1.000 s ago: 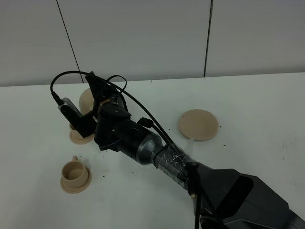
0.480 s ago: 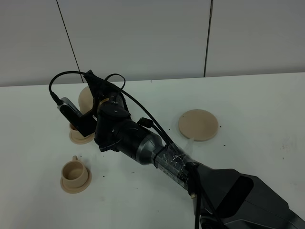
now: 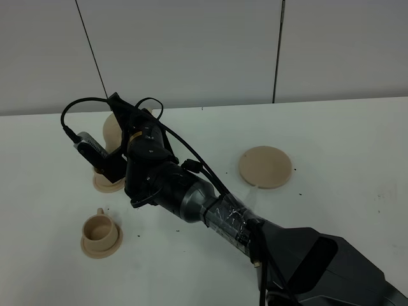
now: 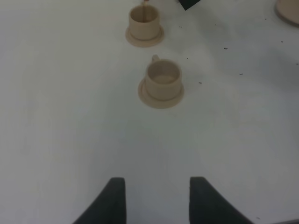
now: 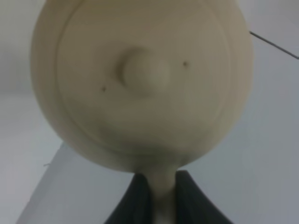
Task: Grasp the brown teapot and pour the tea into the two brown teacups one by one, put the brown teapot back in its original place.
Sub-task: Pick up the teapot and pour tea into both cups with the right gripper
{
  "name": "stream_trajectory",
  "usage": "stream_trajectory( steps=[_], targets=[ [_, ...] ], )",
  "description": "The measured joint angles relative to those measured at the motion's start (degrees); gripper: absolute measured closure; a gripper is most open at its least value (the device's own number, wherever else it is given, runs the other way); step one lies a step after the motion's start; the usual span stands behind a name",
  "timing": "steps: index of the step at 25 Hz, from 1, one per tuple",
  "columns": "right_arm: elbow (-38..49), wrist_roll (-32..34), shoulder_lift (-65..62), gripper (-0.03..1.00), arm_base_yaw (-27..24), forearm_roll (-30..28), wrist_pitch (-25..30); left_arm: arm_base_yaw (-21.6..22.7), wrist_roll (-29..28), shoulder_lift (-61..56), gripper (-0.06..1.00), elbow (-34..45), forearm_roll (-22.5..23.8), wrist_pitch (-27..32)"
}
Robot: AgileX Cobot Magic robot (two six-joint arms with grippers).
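While right tool point(image 5: 162, 192) grips teapot point(image 5: 140, 79), bare tabletop point(image 4: 65, 130) surrounds near teacup point(image 3: 99, 228)

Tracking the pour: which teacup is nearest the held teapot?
The far teacup, half hidden under the right arm, below the brown teapot; the near teacup stands apart.

Wall: a pale grey panelled wall point(image 3: 191, 51) is standing behind the tabletop, closing off the far side.
Seams: two thin dark seams point(image 3: 91, 51) are running down it, the left one slanting, the other nearly straight.
Tabletop: a plain white matte tabletop point(image 3: 344, 140) is stretching out from the wall.
Specks: a few tiny dark specks point(image 4: 225, 48) are lying scattered on it.
Light: soft, even light is falling from above, throwing only faint shadows.
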Motion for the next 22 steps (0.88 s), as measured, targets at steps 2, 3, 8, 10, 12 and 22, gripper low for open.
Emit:
stream_trajectory(
  steps=[2, 3, 8, 10, 12, 22],
  targets=[
    [0.00, 0.00, 0.00, 0.87, 0.00, 0.00, 0.00, 0.00, 0.00, 0.00, 0.55, 0.00, 0.00, 0.00],
    [0.00, 0.00, 0.00, 0.87, 0.00, -0.18, 0.00, 0.00, 0.00, 0.00, 0.55, 0.00, 0.00, 0.00],
    [0.00, 0.00, 0.00, 0.87, 0.00, -1.22, 0.00, 0.00, 0.00, 0.00, 0.55, 0.00, 0.00, 0.00],
    [0.00, 0.00, 0.00, 0.87, 0.00, -1.47, -0.02, 0.00, 0.00, 0.00, 0.55, 0.00, 0.00, 0.00],
    [0.00, 0.00, 0.00, 0.87, 0.00, -1.47, -0.02, 0.00, 0.00, 0.00, 0.55, 0.00, 0.00, 0.00],
    [0.00, 0.06, 0.00, 0.87, 0.00, -2.97, -0.06, 0.00, 0.00, 0.00, 0.55, 0.00, 0.00, 0.00]
  ],
)
